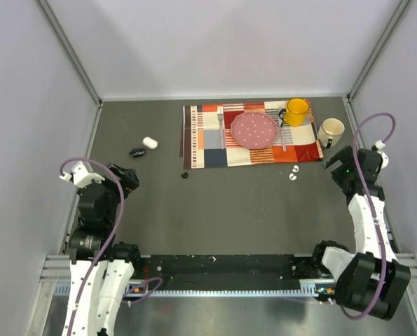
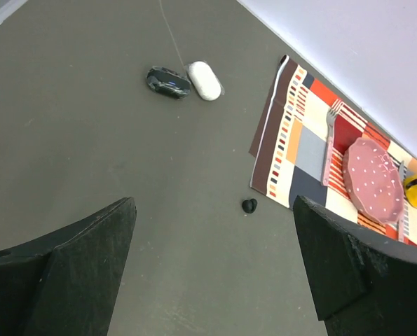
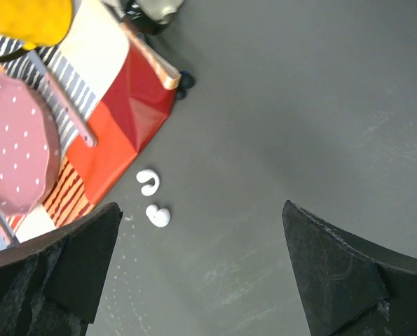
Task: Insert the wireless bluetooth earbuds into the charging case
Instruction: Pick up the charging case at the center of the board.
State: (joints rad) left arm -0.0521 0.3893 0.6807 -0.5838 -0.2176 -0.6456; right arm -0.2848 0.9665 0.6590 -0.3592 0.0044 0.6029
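Left claw (image 2: 214, 227), right claw (image 3: 200, 213) both wide open, empty; two white earbuds (image 3: 158, 215), one black earbud (image 2: 249, 206).

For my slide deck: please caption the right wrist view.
Open right pincer frames two white earbuds lying just off the red corner of the placemat.

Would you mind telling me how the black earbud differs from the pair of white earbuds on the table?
Colour: the black earbud is dark, the white earbuds pale. Number: the black earbud lies alone; the white earbuds are two, close together. Place: the black earbud sits off the placemat's near left corner, the white earbuds off its near edge toward the right corner. Both are tiny and lie on the bare table.
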